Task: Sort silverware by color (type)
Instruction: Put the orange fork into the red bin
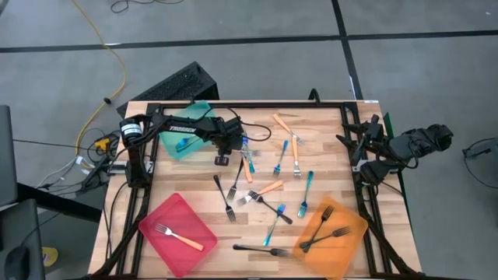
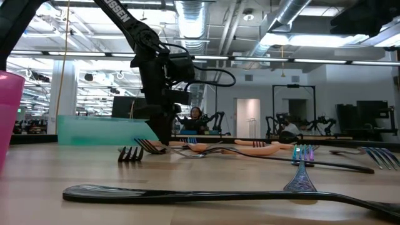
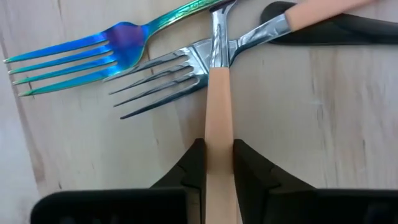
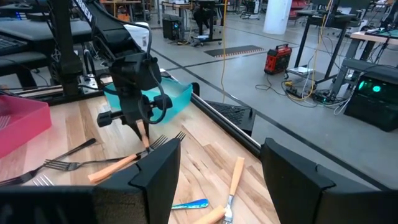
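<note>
1. Left wrist view shows the left gripper (image 3: 217,165) clamped on the handle of an orange-handled fork (image 3: 218,106), one finger (image 3: 194,163) on each side. We judge the grip sits partway along the handle, so we should lift straight up and slowly, since the metal neck crosses a second orange-handled fork (image 3: 186,68) and could drag it.
2. Just beside these lies a blue fork (image 3: 81,53), tines apart from the held one; we should clear it before swinging away.
3. From above, this grasp is near the table's (image 1: 327,124) far-left part, next to the teal tray (image 1: 183,144). The red tray (image 1: 177,233) at the near-left corner already carries an orange-handled fork, so we take it as the target.
4. The right gripper (image 4: 217,177) waits by the right edge, its fingers partly open and empty.
5. Hard to read: the held handle's end is hidden by the gripper; the low view hides the grasp behind the wrist.
</note>
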`<state>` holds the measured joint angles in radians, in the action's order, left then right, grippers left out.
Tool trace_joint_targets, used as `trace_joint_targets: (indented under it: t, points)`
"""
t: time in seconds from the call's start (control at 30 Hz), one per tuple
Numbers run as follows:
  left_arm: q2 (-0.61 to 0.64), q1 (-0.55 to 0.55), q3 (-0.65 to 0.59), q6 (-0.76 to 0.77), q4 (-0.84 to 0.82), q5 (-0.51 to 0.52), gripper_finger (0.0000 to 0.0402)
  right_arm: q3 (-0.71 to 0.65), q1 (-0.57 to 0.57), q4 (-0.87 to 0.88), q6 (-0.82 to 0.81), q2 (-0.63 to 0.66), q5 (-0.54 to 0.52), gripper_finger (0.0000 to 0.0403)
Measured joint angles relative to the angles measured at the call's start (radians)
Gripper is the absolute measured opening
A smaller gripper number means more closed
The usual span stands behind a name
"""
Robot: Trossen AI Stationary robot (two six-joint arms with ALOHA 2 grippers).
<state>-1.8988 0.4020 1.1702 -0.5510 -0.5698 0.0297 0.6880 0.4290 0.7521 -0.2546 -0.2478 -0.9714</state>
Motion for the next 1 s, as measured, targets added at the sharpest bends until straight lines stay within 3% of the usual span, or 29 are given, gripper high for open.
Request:
trace_joint_targets:
  t: [0.43, 0.67, 1.0]
  points:
    - [0.001, -0.005, -0.001, 0.063, 0.012, 0.070, 0.0032, 0.000, 0.000, 0.000, 0.000, 0.000, 0.000, 0.0242]
    - [0.001, -0.016, -0.002, 0.089, 0.008, 0.214, 0.0032, 0.000, 0.000, 0.000, 0.000, 0.000, 0.000, 0.0242]
    - [0.001, -0.032, 0.101, 0.110, -0.040, 0.222, 0.0032, 0.000, 0.000, 0.000, -0.001, 0.000, -0.001, 0.0242]
